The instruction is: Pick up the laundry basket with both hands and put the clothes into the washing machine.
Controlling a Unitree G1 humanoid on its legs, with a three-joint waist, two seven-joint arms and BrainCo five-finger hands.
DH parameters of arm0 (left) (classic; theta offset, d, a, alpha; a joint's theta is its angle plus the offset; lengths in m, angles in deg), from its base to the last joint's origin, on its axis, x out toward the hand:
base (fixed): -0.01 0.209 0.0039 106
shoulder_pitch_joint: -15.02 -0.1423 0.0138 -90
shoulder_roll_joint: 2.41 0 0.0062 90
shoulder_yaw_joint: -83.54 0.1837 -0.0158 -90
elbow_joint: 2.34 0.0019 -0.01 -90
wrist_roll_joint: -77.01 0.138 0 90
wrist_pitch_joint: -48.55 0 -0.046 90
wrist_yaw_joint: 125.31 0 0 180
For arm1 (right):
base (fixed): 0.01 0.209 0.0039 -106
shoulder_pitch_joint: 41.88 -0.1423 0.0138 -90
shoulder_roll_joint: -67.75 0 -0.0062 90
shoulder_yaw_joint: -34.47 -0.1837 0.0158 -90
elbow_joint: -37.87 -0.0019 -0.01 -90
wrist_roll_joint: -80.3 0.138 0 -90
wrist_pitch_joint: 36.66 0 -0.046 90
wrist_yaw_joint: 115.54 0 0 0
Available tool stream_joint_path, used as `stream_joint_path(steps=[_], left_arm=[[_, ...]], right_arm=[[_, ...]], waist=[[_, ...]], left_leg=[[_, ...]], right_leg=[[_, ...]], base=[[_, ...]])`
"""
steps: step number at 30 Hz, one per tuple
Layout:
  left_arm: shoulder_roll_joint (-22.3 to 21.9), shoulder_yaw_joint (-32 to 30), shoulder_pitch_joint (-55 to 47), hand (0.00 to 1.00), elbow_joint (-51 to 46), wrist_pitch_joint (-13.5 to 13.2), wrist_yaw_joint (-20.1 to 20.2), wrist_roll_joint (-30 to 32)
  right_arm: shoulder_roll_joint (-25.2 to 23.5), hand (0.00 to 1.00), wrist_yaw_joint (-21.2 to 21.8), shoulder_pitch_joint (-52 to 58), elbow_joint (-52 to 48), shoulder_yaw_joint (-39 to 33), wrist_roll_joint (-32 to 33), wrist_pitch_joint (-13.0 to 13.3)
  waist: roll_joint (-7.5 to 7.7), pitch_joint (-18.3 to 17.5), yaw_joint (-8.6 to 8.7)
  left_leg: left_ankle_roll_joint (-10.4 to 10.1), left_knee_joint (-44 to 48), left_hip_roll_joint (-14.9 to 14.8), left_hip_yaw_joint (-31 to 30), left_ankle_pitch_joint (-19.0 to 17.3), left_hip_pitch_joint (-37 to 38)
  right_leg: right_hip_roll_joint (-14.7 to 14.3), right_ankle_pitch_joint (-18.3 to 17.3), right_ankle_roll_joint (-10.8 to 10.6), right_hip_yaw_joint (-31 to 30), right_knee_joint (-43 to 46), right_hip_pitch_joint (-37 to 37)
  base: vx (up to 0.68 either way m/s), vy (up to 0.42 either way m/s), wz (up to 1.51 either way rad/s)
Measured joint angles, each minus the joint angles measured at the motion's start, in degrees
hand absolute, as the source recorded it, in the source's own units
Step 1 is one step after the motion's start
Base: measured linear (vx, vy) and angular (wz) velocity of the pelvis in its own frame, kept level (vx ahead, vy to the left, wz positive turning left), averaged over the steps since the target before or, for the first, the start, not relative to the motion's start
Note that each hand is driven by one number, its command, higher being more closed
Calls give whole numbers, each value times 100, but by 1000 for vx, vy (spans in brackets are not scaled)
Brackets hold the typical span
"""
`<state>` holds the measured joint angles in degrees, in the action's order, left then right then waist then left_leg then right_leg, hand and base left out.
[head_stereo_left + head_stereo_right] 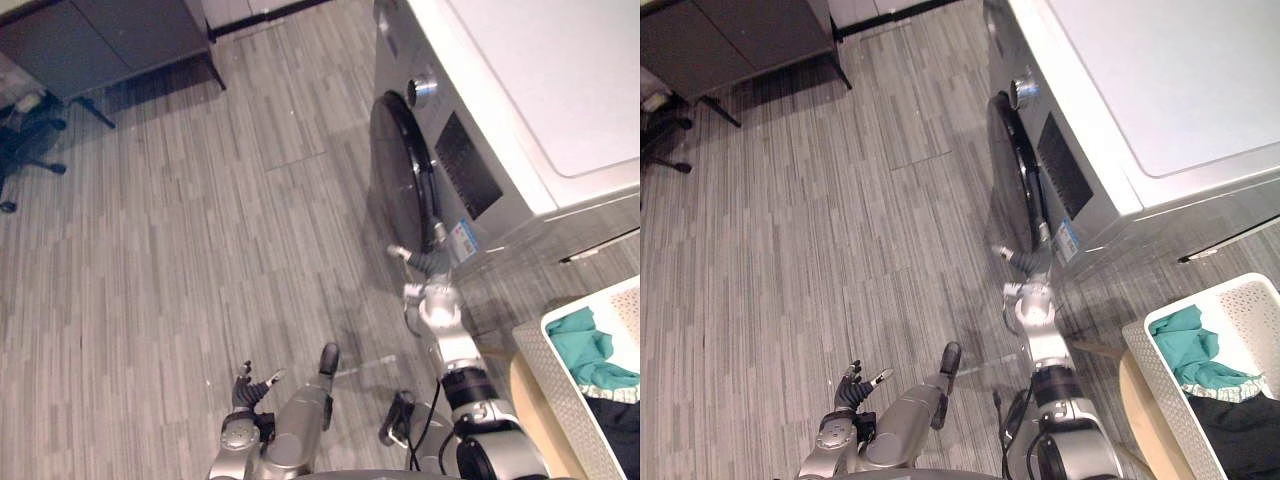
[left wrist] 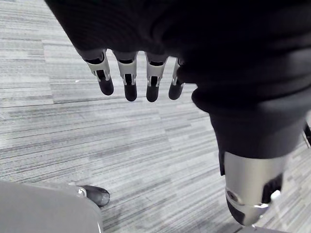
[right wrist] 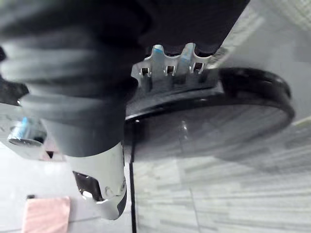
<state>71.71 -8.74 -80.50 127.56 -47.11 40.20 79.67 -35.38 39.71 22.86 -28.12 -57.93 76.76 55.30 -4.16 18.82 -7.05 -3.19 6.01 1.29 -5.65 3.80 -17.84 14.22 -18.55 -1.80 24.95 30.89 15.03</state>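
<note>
The silver washing machine (image 1: 500,110) stands at the right, its round dark door (image 1: 400,170) facing the floor space. My right hand (image 1: 432,268) is stretched out to the door's lower edge; in the right wrist view this hand (image 3: 170,70) meets the door's rim (image 3: 209,116). The white laundry basket (image 1: 560,390) sits at the lower right on a round wooden stool (image 1: 1140,410), apart from both hands. It holds a teal garment (image 1: 590,350) and a dark one (image 1: 620,420). My left hand (image 1: 250,385) hangs low over the floor, open and holding nothing, its fingers (image 2: 129,82) relaxed.
Grey wood-pattern flooring (image 1: 200,250) spreads to the left of the machine. A dark cabinet (image 1: 110,40) stands at the far left, with an office chair (image 1: 25,140) beside it. A round knob (image 1: 422,90) sits on the machine's front above the door.
</note>
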Motion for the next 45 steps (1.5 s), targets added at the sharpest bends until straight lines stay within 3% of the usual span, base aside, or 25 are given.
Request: stream_joint_path(steps=[7, 11, 17, 22, 24, 25, 27, 28, 31, 33, 37, 40, 43, 45], left_arm=[[-3, 296, 255, 0, -78, -50, -75, -104], [-49, 459, 356, 0, -141, -87, -73, -243], [18, 596, 465, 0, -392, -151, -78, -489], [30, 678, 540, 0, -707, -174, -120, -616], [4, 706, 738, 0, -815, -183, -182, -697], [-20, 749, 935, 0, -876, -204, -197, -713], [-91, 793, 1133, 0, -1087, -252, -204, -727], [-100, 838, 1153, 0, -1146, -262, -209, -729], [-101, 964, 1158, 0, -1251, -312, -198, -772], [-101, 969, 1148, 0, -1255, -323, -184, -790], [-86, 1101, 1208, 0, -1259, -339, -182, -888], [-21, 1183, 1404, 0, -1259, -339, -186, -885], [213, 1184, 1556, 0, -1243, -329, -187, -873], [396, 1175, 1613, 0, -1242, -314, -186, -842]], right_arm=[[186, 0, -181, -1025, 240, 82, 82, 6], [121, 0, -283, -1236, 404, 289, 136, 136], [150, 0, -307, -1855, 531, 501, 631, 199], [-270, 0, -519, -2124, 515, 560, 1331, 278], [-367, 0, -522, -2368, 518, 702, 1663, 259], [-358, 0, -520, -2678, 521, 791, 1800, 173], [-222, 0, -321, -3515, 500, 1150, 1878, 231], [-156, 0, -218, -3788, 499, 1342, 1877, 270], [-16, 0, 201, -4852, 310, 1902, 1877, 537], [-63, 0, 263, -4994, 114, 1925, 1873, 668], [100, 0, 261, -4706, 68, 1936, 1874, 650], [500, 0, 366, -3861, -213, 1920, 1874, 636], [938, 0, 514, -2946, -416, 1915, 1864, 632], [1297, 0, 674, -2228, -440, 1882, 1787, 626]], waist=[[-1, 287, -19], [-15, 302, -4], [-41, 316, -26], [-93, 333, -303], [-156, 346, -480], [-171, 359, -621], [-358, 485, -805], [-378, 493, -829], [-385, 500, -1135], [-380, 498, -1145], [-361, 499, -1112], [-222, 528, -1043], [-89, 606, -757], [32, 660, -441]], left_leg=[[-17, 53, -20, -38, 45, -312], [-18, 81, -46, -47, 45, -382], [-215, -22, -140, -376, 179, -688], [-311, -86, -192, -668, 178, -895], [-653, -256, -277, -688, -67, -997], [-579, -88, -262, -669, -25, -1210], [-346, 198, -168, -694, 345, -1275], [-345, 183, -125, -760, 367, -1315], [-401, 176, -21, -1091, 404, -1345], [-402, 176, 20, -1171, 406, -1327], [-401, 175, 19, -1071, 406, -1315], [-379, 119, -171, -743, 423, -1247], [-322, -101, -485, -340, 492, -1144], [-281, -222, -641, -18, 542, -1108]], right_leg=[[-26, 4, 1, 7, 35, 286], [-78, 39, 12, 1, -27, 326], [-221, 84, 52, 244, -82, 546], [-252, 20, 116, 634, 19, 668], [-198, 89, 229, 1033, -59, 677], [-74, 96, 285, 1222, -52, 773], [160, -207, 239, 1476, 482, 864], [220, -248, 254, 1570, 573, 866], [223, -361, 219, 1639, 643, 720], [199, -378, 221, 1578, 647, 641], [183, -374, 217, 1392, 595, 687], [-26, -187, 211, 961, 373, 833], [-423, 214, 255, 468, -97, 966], [-631, 516, 259, 103, -380, 1094]], base=[[23, -52, 2], [-6, -51, -5], [-82, -54, 10], [-110, -78, 17], [-86, -104, 42], [-75, -97, 76], [-8, -92, 99], [40, -111, 94], [42, -107, 73], [59, -74, 54], [-1, -32, -8], [-75, -27, -76], [-101, -3, -103], [-86, 30, -89]])
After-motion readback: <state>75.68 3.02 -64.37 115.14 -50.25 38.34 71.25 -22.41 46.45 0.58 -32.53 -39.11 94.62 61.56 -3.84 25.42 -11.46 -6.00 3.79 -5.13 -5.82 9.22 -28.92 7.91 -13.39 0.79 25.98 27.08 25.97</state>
